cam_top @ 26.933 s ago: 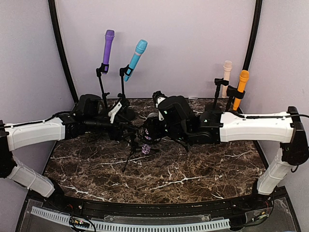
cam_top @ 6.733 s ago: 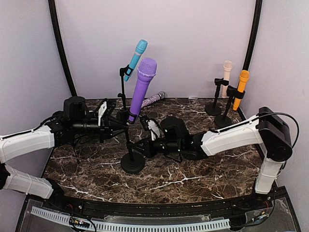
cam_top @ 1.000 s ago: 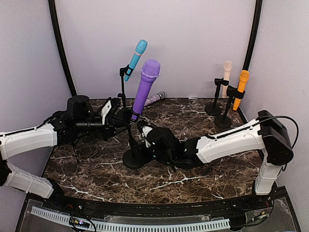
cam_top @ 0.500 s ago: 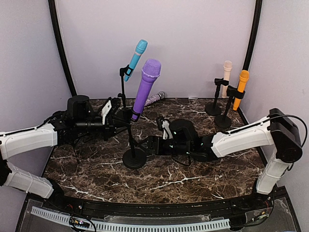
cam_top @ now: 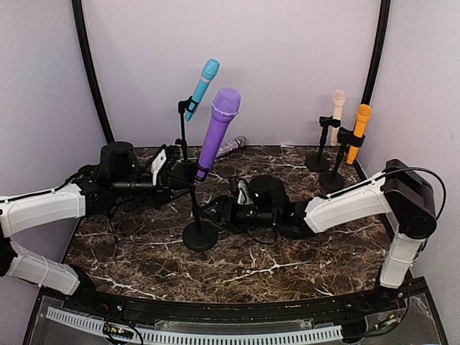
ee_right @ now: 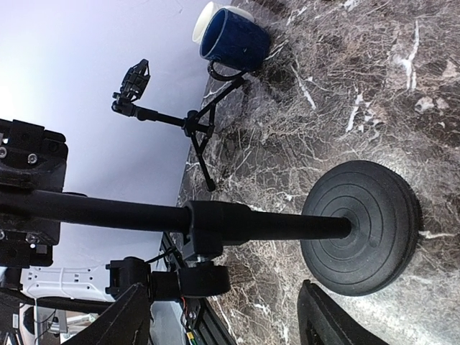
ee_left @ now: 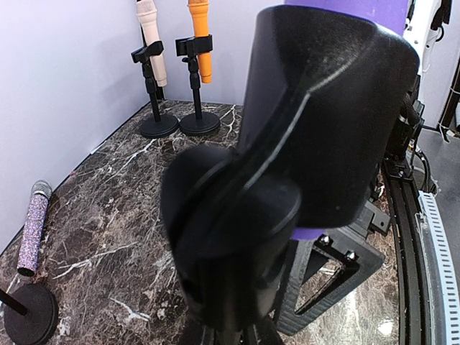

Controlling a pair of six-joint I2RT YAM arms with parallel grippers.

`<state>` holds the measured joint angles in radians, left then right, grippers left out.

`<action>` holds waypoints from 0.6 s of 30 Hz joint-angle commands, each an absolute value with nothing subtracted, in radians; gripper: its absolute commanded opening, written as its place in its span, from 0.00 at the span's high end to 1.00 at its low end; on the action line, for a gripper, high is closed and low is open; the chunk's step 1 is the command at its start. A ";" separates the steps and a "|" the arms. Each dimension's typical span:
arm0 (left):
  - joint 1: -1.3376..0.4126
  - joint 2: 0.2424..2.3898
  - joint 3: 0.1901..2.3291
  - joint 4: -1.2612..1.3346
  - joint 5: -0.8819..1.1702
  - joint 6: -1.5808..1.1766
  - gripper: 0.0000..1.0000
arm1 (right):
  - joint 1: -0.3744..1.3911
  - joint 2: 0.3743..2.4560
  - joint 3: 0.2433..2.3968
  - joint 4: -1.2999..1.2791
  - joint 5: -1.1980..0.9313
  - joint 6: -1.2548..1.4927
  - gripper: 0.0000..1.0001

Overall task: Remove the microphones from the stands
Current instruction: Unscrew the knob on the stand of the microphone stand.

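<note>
Purple mic (ee_left: pixel 346 6) mostly cut off behind clip (ee_left: pixel 287 144)

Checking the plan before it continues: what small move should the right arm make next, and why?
Probably ease the right gripper forward and close on the stand pole: its fingers are open, short of the pole, while the purple microphone sits in the clip, so that pole needs steadying.
</note>
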<state>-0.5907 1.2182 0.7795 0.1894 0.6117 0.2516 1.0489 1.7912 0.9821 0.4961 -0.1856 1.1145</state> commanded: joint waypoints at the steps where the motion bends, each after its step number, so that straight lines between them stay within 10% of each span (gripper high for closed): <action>1: -0.604 1.221 0.782 0.128 0.611 0.264 1.00 | 1.043 1.829 1.039 0.580 -0.224 1.148 0.31; 18: -0.612 1.222 0.782 0.123 0.603 0.273 1.00 | 1.043 1.930 1.076 0.678 -0.268 1.197 0.48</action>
<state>-0.5987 1.2182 0.7811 0.1886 0.6014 0.2558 1.0481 1.9118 1.0424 0.6071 -0.2550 1.1915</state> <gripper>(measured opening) 0.115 0.536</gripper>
